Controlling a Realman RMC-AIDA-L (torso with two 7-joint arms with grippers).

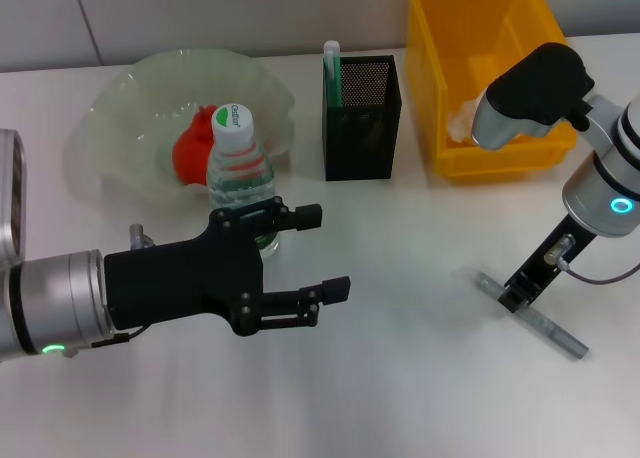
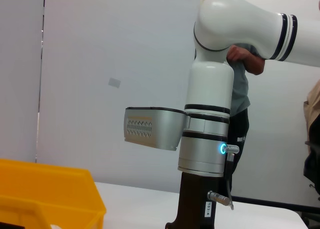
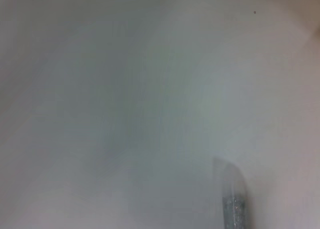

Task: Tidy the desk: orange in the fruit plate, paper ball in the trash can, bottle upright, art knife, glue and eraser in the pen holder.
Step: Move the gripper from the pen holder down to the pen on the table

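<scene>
Right gripper is down on the art knife, grip state unclear. Centre it on the handle, then close. Left gripper is open, idle near the bottle.

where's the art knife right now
In the head view the art knife lies flat on the desk's right side, in front of the trash can, with the right gripper down on it.

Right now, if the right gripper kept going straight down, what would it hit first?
The grey art knife lying flat on the table. The right gripper points down at it, apparently just above or touching; depth is unclear.
</scene>
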